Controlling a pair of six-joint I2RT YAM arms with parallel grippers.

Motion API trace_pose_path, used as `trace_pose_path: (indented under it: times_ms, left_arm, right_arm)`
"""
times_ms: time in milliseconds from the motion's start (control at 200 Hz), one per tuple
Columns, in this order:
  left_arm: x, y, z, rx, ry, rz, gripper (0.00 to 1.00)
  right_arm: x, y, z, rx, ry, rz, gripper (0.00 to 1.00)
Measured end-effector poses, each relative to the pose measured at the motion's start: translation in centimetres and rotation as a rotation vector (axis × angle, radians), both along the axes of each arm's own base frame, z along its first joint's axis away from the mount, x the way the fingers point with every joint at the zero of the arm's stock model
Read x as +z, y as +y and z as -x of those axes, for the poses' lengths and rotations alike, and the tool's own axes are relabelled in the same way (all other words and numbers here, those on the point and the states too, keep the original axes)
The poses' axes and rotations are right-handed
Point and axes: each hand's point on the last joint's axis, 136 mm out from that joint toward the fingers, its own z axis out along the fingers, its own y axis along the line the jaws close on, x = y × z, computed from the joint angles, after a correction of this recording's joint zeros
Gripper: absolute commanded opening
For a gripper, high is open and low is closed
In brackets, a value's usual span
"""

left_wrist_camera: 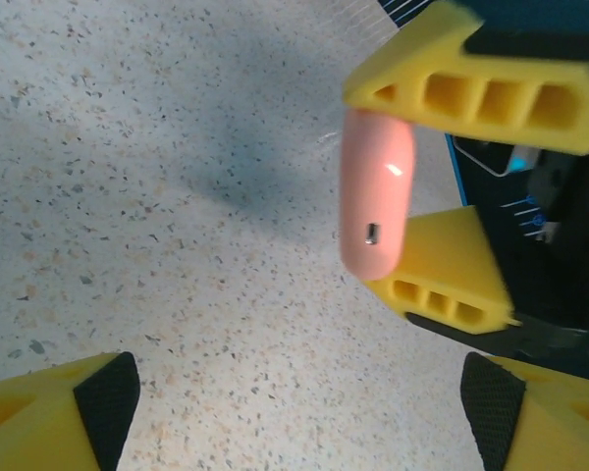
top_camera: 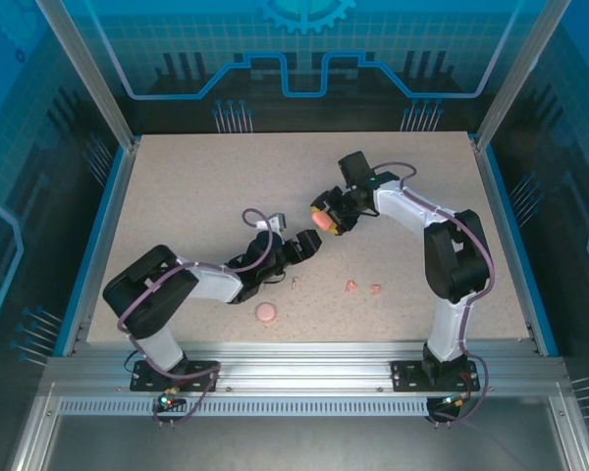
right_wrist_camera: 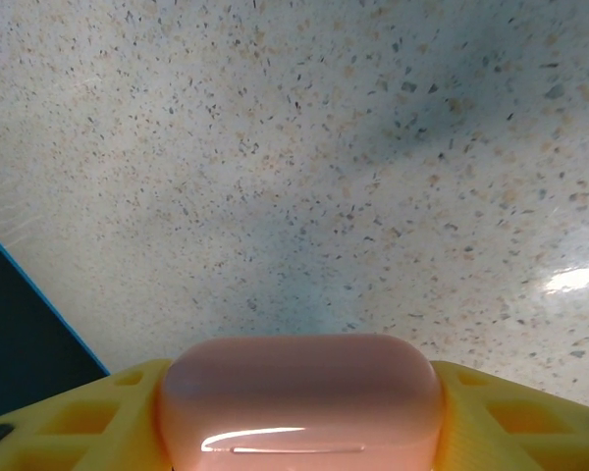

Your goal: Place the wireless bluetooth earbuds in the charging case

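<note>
Clamped between the yellow fingers (right_wrist_camera: 471, 392) of the right gripper (top_camera: 324, 218), a glossy pink charging case (right_wrist_camera: 299, 402) sits closest to the right wrist camera, held up off the speckled tabletop (right_wrist_camera: 275, 147). From the left wrist camera, this case stands on end between those fingers, with a small dark port on its side. Left gripper (left_wrist_camera: 299, 412) has its jaws wide apart with nothing between them; its black pads (left_wrist_camera: 106, 397) show at the bottom corners, over bare table. Seen from overhead, the two grippers come together near the middle of the table, the left one just beside the held case. Nearer the arm bases lie two salmon-pink earbuds (top_camera: 349, 287) close together, a paler earbud (top_camera: 294, 284) to their left, and a second pink case (top_camera: 266, 313), round, nearest the front edge, all well apart from the held case
</note>
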Motion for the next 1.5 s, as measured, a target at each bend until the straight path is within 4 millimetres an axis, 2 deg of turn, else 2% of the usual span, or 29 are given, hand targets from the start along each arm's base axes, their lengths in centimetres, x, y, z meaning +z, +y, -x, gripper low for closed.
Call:
trace_pose_path:
  times_ms: [145, 255, 545, 675, 945, 1216, 1321, 1501]
  left_arm:
    - [-0.6, -0.7, -1.1, 0.014, -0.002, 0.01, 0.79]
    - [0.3, -1.5, -2.1, 0.017, -0.025, 0.039, 0.76]
    - [2.3, -2.5, -3.6, 0.035, -0.067, 0.081, 0.6]
    - [2.0, -2.5, -3.9, 0.042, -0.064, 0.076, 0.49]
    - [1.3, -1.9, -4.3, 0.063, -0.055, 0.067, 0.38]
    - [1.7, -2.3, -4.9, 0.067, -0.065, 0.075, 0.36]
    - [1.8, -2.4, -5.1, 0.067, -0.068, 0.078, 0.29]
    - [1.8, -2.4, -5.1, 0.066, -0.068, 0.077, 0.3]
  right_arm:
    - [0.0, 0.3, 0.2, -0.006, 0.012, -0.012, 0.6]
    - [-0.2, 0.3, 0.4, -0.011, 0.022, -0.011, 0.6]
    - [-0.2, 0.7, 0.6, -0.001, 0.022, -0.011, 0.59]
    - [-0.2, 0.8, 0.8, 0.003, 0.023, -0.011, 0.59]
    - [-0.2, 1.0, 0.9, 0.008, 0.023, -0.011, 0.59]
    - [0.6, 1.1, 0.9, 0.009, 0.006, -0.018, 0.59]
    - [0.7, 1.2, 1.0, 0.012, 0.004, -0.018, 0.59]
    - [0.7, 1.2, 0.9, 0.009, 0.004, -0.017, 0.59]
